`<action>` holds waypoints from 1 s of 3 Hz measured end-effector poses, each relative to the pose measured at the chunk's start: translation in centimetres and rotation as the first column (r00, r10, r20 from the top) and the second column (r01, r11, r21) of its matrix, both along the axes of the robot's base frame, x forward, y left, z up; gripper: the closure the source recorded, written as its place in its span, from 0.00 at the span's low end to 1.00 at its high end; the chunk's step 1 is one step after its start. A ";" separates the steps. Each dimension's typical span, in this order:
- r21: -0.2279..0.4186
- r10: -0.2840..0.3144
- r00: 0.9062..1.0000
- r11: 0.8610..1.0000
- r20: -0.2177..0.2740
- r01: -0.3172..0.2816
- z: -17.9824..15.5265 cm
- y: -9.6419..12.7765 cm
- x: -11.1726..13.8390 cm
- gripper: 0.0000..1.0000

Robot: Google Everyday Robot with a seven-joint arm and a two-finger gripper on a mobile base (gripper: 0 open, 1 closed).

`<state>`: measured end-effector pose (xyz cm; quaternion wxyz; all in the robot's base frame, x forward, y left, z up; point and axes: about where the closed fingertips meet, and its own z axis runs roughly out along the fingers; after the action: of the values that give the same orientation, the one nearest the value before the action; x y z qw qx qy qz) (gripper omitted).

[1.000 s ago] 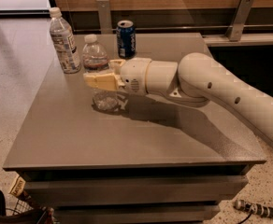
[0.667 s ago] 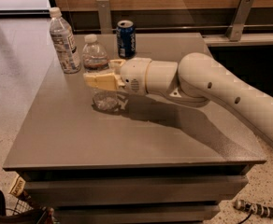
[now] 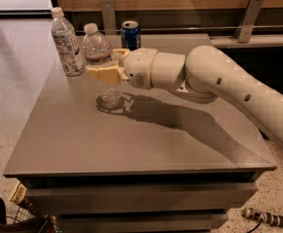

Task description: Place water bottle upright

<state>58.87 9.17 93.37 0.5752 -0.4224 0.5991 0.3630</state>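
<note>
Holding the small ribbed water bottle [image 3: 97, 50] around its middle, my gripper [image 3: 104, 74] is clamped on it over the grey table [image 3: 132, 144]. The bottle stands nearly upright, and I can't tell whether its base touches the top. If I let go before the base sits flat, it could tip into the taller labelled bottle [image 3: 66, 42] just beside it or the blue soda can [image 3: 131, 34] behind. A crooked withdrawal could also drag it over.

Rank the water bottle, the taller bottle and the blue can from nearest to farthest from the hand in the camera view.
1. Water bottle: gripped in the hand, upright.
2. Taller bottle: at the table's left edge.
3. Blue can: behind, at the back edge.
</note>
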 end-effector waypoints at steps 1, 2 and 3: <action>0.000 -0.010 0.995 1.000 0.101 0.010 2.6 -0.2 0.6 1.00; 0.029 -0.017 0.987 0.999 0.158 0.013 3.8 -0.3 0.7 1.00; 0.059 -0.018 0.989 0.998 0.148 0.009 3.3 -0.3 0.5 1.00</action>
<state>59.41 8.89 96.70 0.6327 -0.4272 0.5466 0.3441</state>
